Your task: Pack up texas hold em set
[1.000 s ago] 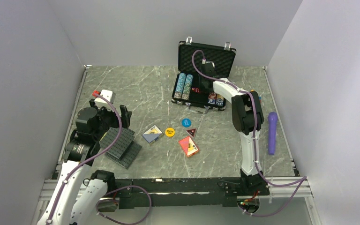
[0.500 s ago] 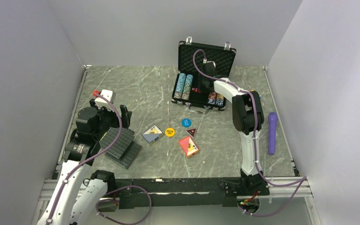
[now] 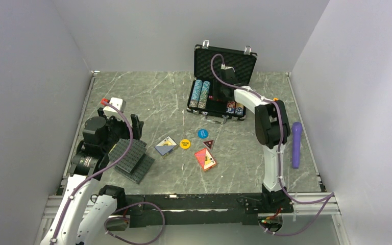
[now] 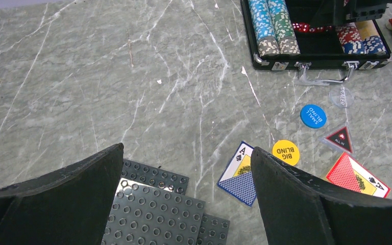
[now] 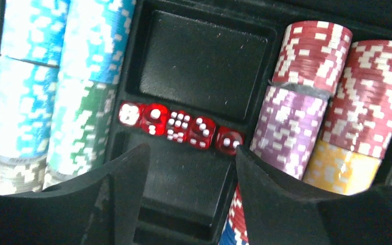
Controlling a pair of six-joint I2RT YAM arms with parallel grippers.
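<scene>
Lower left of the top view, the left gripper (image 4: 186,149) gapes wide and empty over the grey studded plates (image 4: 158,204); mid-frame lie the blue card deck (image 3: 166,146) and red card deck (image 3: 205,158), with the yellow button (image 3: 185,144), blue button (image 3: 202,133) and red-triangle button (image 3: 208,144) between them; upper centre, the open briefcase (image 3: 237,64) holds chip rows (image 3: 200,93); the right gripper (image 5: 190,148), fingers spread and empty, hangs over the red dice (image 5: 181,126).

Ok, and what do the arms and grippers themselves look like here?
The left arm and right arm have white links and black joints, with purple cables running along them. The left gripper and right gripper each have two broad, matte black fingers.
</scene>
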